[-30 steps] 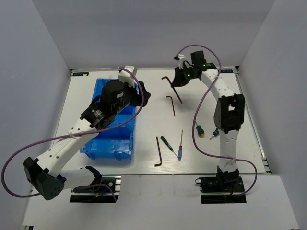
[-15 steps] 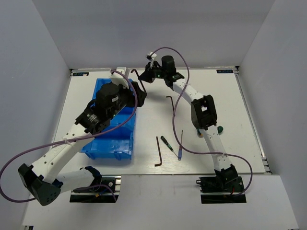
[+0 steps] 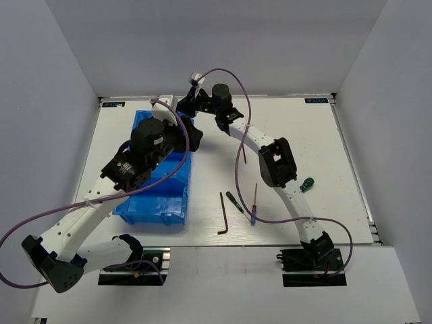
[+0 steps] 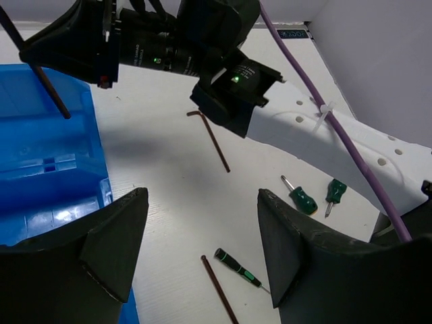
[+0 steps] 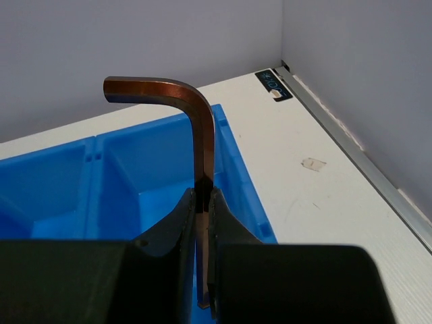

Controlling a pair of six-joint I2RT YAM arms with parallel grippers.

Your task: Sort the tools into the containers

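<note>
The top external camera looks steeply down from above and behind the arm bases, taking in the whole table [image 3: 324, 148] from far off. The left wrist camera sits close behind the left end effector [image 4: 202, 196], facing right of the blue bin unit [image 3: 169, 202]. The right wrist camera, closer still behind the right end effector [image 5: 204, 196], faces over the bin's far end, which all three views share.

Left pincer [image 4: 202, 197] seen spread wide above table [image 4: 158, 165]. Hex key [image 4: 47, 88] gripped by right pincer [image 4: 30, 44] over blue bin [image 4: 40, 169]. Second hex key [image 4: 212, 138] and green-handled screwdrivers [image 4: 302, 197] laid on table.
</note>
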